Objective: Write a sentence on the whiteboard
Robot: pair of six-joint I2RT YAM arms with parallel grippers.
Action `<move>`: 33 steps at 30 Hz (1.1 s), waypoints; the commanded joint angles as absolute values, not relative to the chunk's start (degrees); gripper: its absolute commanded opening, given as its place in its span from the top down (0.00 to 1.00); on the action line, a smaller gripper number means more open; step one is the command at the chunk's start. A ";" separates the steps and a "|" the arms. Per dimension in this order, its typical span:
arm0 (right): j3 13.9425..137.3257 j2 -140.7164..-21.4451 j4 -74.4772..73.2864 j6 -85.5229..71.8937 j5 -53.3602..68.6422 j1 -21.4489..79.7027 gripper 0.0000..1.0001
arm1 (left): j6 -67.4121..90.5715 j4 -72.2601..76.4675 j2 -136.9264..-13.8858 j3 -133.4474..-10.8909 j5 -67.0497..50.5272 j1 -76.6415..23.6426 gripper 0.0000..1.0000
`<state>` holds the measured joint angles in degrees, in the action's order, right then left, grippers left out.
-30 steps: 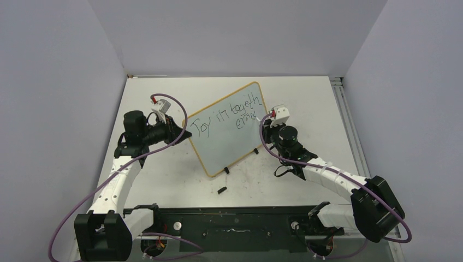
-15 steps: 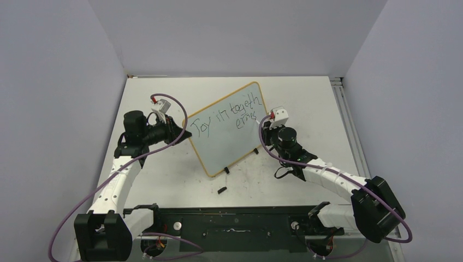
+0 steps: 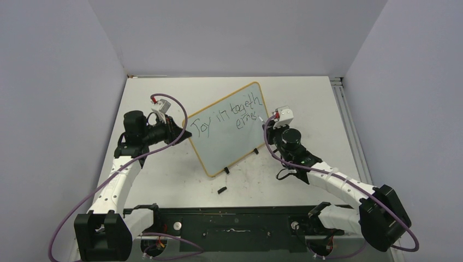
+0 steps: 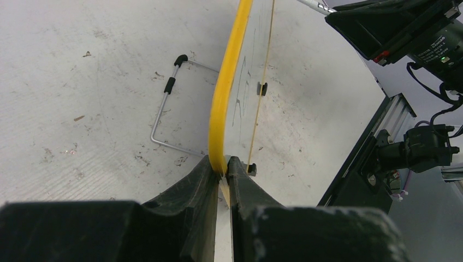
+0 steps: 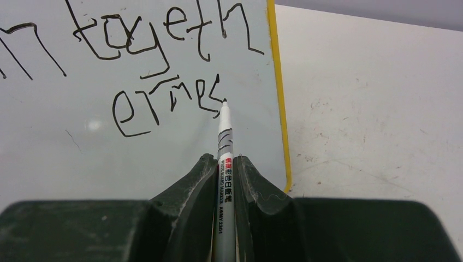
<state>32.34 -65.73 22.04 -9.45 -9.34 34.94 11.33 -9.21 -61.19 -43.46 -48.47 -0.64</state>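
The right wrist view's left edge cuts off the start of the sentence (image 5: 155, 72).

Obstacle: whiteboard (image 3: 229, 131) stands on edge mid desk (image 3: 311, 93), walling back from front. L pincer (image 4: 223, 166) clamped on its left rim; R pincer (image 5: 225, 161) w/ marker (image 5: 224, 123) crowds its right end. Wire stand (image 4: 164, 109) lies behind the board, small black piece (image 3: 221, 190) in front. Open room: back strip & far-right desk.
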 commanded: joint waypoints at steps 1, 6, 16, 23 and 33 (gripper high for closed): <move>34.52 -66.33 25.57 -8.99 -10.26 34.08 0.95 | 10.02 -9.58 -61.58 -43.80 -48.24 -0.85 1.00; 35.86 -69.15 27.63 -8.33 -9.26 33.92 0.95 | 9.93 -9.57 -61.63 -43.84 -48.25 -0.79 1.00; 37.04 -70.99 28.99 -7.49 -9.12 33.56 0.95 | 9.85 -9.67 -61.91 -43.94 -48.16 -0.87 1.00; 37.82 -72.15 29.53 -6.68 -8.92 33.23 0.95 | 9.84 -9.67 -62.29 -43.95 -48.19 -0.79 1.00; 37.99 -73.67 29.71 -6.35 -7.67 33.19 0.95 | 9.84 -9.65 -62.38 -43.96 -48.29 -0.84 1.00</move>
